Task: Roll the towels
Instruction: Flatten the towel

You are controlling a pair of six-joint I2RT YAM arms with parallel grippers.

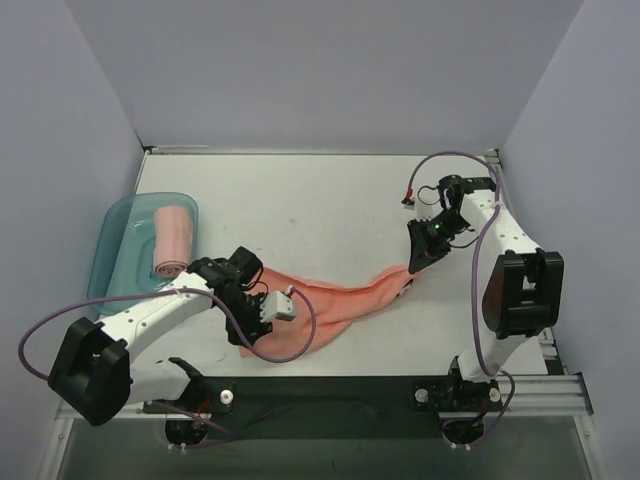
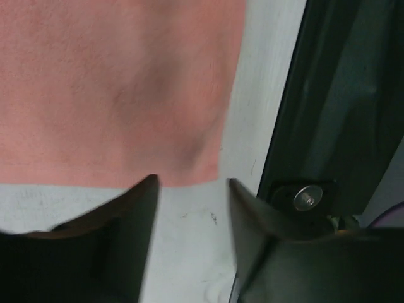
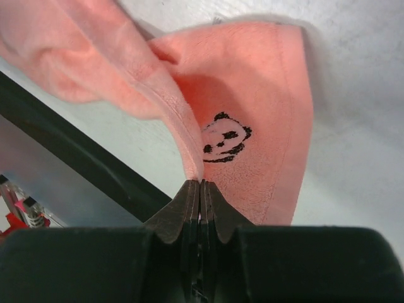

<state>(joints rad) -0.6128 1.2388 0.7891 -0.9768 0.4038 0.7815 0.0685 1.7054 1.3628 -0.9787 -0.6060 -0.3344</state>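
Observation:
A salmon-pink towel lies stretched across the table's near half, from the left arm to the right arm. My right gripper is shut on a fold of the towel at its right corner, next to a black panda print, and its jaws are pressed together on the cloth. My left gripper hovers over the towel's left end. In the left wrist view it stands open just off the towel's edge, with only bare table between its fingers. A second towel, rolled, lies in the tray.
A translucent teal tray sits at the left side of the table. The black rail along the table's near edge runs close to the left gripper and shows as a dark bar in the left wrist view. Grey walls close in the sides and back.

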